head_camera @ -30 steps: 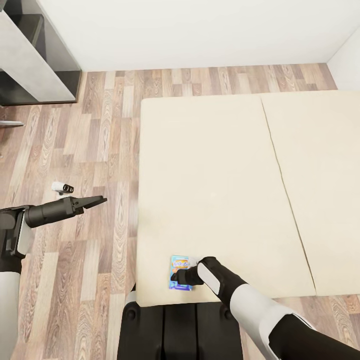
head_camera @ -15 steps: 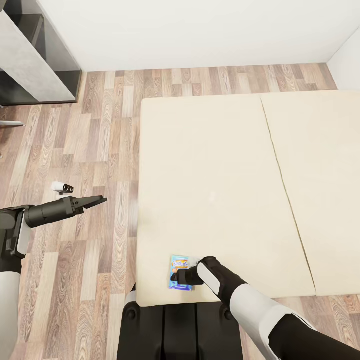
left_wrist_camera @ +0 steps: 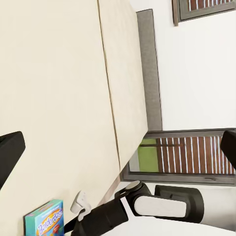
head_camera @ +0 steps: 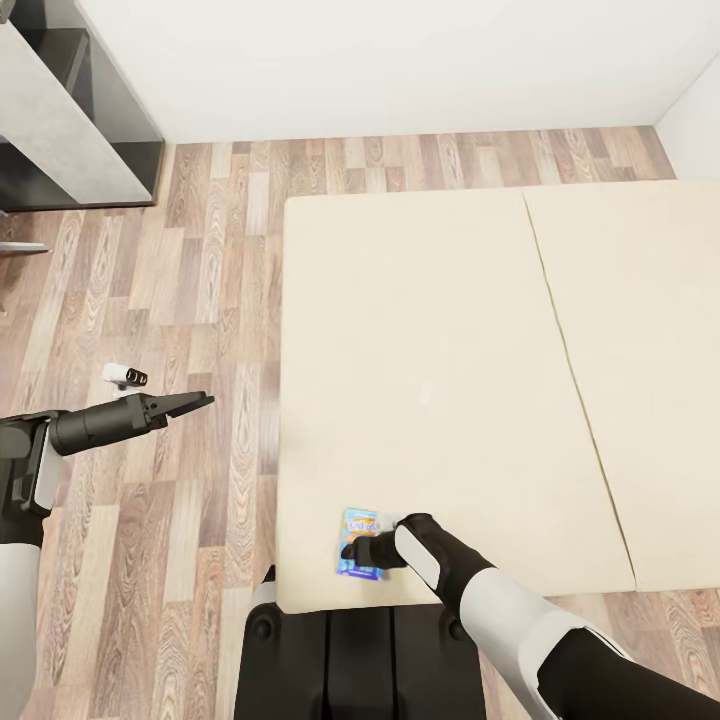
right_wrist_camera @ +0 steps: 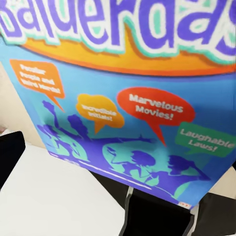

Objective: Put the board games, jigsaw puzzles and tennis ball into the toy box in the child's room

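Note:
A bright blue board game [head_camera: 360, 543] with orange print lies on the beige bed [head_camera: 430, 350], close to its near edge. My right gripper [head_camera: 356, 553] is low over the game, fingers spread, and its cover [right_wrist_camera: 128, 98] sits very close to the right wrist camera. One dark fingertip [right_wrist_camera: 9, 156] shows beside the box. From the left wrist view the same game [left_wrist_camera: 45, 220] appears next to my right arm [left_wrist_camera: 147, 204]. My left gripper [head_camera: 195, 403] hangs open over the wood floor left of the bed, holding nothing. The toy box is out of view.
A grey shelf unit with dark shelves stands at the far left by the white wall. On my left wrist sits a small white-and-black camera [head_camera: 125, 376]. The grey headboard [left_wrist_camera: 150, 64] and a dark-framed window [left_wrist_camera: 187, 157] lie beyond the bed. My dark base [head_camera: 350, 660] touches the bed's edge.
The whole view has shifted a few pixels, so the camera moved slightly. Both arms and the board game keep their places.

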Available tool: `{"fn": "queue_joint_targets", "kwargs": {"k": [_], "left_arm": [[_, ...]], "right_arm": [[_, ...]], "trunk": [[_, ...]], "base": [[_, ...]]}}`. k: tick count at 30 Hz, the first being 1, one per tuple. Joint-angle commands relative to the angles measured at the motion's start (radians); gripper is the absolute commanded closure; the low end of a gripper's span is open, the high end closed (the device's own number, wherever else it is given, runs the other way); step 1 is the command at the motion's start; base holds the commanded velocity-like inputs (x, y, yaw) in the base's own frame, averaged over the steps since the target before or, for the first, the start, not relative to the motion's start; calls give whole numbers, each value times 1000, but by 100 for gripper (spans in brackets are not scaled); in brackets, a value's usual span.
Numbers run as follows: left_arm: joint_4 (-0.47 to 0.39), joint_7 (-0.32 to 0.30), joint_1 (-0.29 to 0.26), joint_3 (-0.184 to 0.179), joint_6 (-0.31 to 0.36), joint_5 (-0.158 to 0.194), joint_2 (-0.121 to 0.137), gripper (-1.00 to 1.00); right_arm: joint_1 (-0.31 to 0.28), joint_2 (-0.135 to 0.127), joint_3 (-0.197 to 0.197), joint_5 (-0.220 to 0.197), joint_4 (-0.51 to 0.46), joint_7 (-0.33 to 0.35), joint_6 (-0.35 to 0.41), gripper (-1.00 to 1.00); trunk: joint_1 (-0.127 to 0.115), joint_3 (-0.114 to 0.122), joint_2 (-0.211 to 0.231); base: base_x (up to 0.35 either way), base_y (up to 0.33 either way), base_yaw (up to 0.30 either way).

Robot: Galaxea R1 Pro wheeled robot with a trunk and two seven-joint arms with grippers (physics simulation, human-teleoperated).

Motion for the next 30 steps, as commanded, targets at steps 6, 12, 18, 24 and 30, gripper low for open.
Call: {"fn": "queue_joint_targets", "kwargs": {"k": [6, 12, 18, 24, 30], "left_arm": [[0, -4, 0, 0, 11, -1, 0, -100], [0, -4, 0, 0, 11, -1, 0, -100], [0, -4, 0, 0, 11, -1, 0, -100], [0, -4, 0, 0, 11, -1, 0, -100], [0, -4, 0, 0, 11, -1, 1, -100]], "right_arm": [[-1, 0, 4, -5, 0, -3, -4, -100], [-1, 0, 4, -5, 1, -3, -5, -100], [-1, 0, 4, -5, 1, -3, -5, -100], [-1, 0, 4, -5, 1, -4, -5, -100], [-1, 0, 4, -5, 1, -4, -5, -100]], "trunk": [[1, -1, -2], [1, -1, -2], [1, -1, -2], [1, -1, -2], [1, -1, -2]], "base": [[0, 52, 0], [0, 64, 0], [0, 7, 0], [0, 54, 0], [0, 70, 0]]}}
